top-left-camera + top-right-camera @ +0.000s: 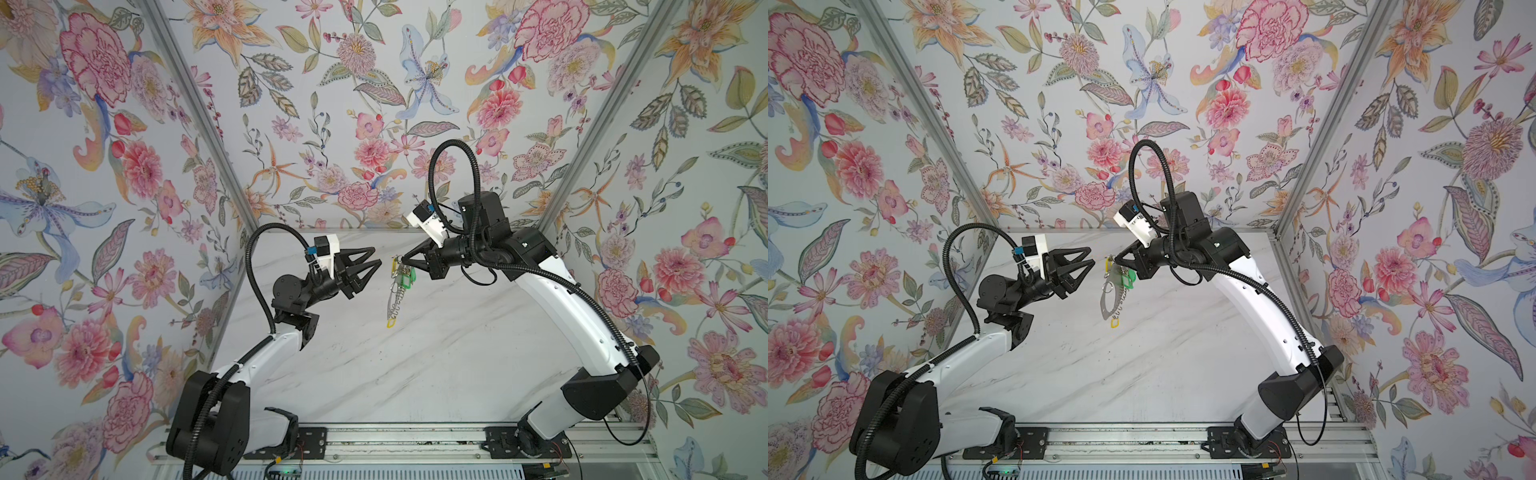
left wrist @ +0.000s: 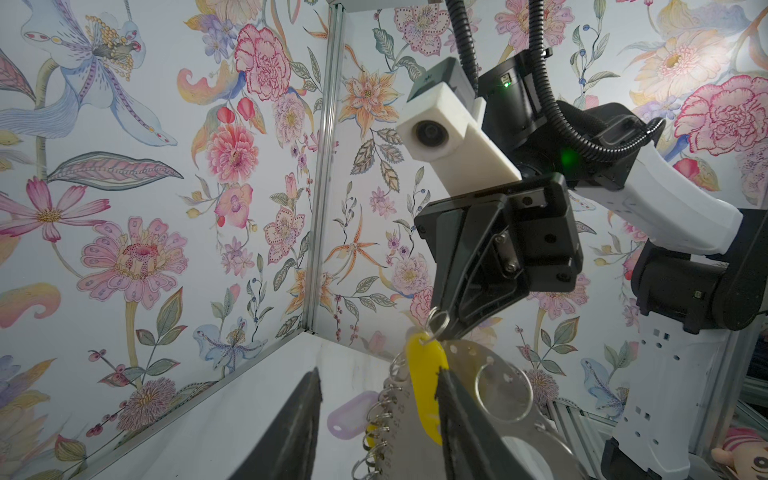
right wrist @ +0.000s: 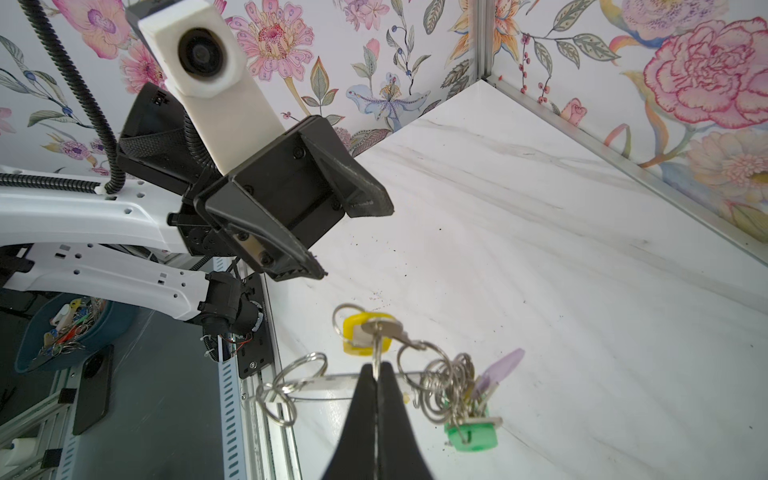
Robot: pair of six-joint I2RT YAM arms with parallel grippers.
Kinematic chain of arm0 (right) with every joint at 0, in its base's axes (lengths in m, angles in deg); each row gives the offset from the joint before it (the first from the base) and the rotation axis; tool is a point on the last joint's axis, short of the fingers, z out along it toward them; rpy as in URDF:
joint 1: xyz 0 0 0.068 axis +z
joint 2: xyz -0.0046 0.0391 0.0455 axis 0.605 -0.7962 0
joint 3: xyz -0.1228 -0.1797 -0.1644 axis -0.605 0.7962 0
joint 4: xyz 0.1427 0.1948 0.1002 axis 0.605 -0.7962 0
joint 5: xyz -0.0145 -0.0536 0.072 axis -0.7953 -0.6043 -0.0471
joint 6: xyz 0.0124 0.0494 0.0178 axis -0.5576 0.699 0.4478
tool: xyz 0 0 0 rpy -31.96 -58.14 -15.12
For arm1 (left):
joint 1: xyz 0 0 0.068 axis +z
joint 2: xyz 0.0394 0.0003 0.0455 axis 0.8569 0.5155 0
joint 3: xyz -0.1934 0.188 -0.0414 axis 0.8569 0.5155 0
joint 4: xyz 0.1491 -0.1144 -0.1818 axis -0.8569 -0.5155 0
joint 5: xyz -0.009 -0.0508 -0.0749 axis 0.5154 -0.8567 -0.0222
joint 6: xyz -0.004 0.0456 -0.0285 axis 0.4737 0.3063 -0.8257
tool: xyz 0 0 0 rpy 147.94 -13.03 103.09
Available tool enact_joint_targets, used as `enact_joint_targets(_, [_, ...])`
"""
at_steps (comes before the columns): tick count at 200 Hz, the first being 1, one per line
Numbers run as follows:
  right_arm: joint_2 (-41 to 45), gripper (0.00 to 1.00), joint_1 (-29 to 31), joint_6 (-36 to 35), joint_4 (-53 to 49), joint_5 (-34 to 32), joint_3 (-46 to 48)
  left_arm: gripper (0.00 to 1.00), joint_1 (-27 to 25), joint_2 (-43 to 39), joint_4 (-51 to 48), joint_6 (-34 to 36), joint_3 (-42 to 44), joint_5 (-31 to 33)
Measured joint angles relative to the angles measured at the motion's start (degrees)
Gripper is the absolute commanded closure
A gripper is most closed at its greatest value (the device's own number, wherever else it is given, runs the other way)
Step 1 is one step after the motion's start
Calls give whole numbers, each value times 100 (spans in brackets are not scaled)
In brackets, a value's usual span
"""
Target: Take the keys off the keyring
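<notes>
- Our biggest risk is dropping the whole keyring (image 1: 392,300). It hangs in the air above the marble tabletop (image 1: 415,365), near upright. Only the right gripper (image 1: 405,259) holds it, with jaws closed on the top rim. We judge that 1 hard sideways tug could pull the thin plate out of that narrow pinch.
- Next is a bad grasp by the left gripper (image 1: 377,256). Its jaws are parted and hold nothing, and both top views show it just beside the ring but apart from it. In the left wrist view, the yellow tag (image 2: 424,374) and a row of wire loops (image 2: 384,419) lie between its 2 fingers (image 2: 299,428). If we close carelessly, we may clamp loops and plate along with the tag.
- The loose bunch is a smaller worry. The green tag (image 3: 471,434), the lilac tag (image 3: 503,365) and their keys dangle freely from the plate. A bump could swing or twist the ring and move our target off line.
- The smallest risk is the split ring (image 2: 438,320) above the yellow tag. It sits right at the right gripper's tips, so we think it could snag there or on a neighbouring loop. That would leave the key half off.
</notes>
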Motion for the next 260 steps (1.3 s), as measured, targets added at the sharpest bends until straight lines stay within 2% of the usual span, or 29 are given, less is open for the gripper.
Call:
enact_joint_targets(24, [-144,100,120,-44,-177,-114,-162,48,-61,-173,-684,505,-4,31])
enact_joint_targets(62, [-297,100,328,-103,-424,-221,-404,48,-326,-544,-2455,1912,-264,369])
enact_joint_targets(94, [-389,100,356,-129,-529,-267,-588,48,-393,-787,-3233,2647,-400,673])
enact_joint_targets(189, [-417,100,356,-153,-616,-459,-603,54,-564,-1150,-4105,3355,-710,1025])
enact_joint_targets(260, [-448,100,385,-197,-616,-459,-603,70,-929,-1051,-4588,3792,-1102,1228])
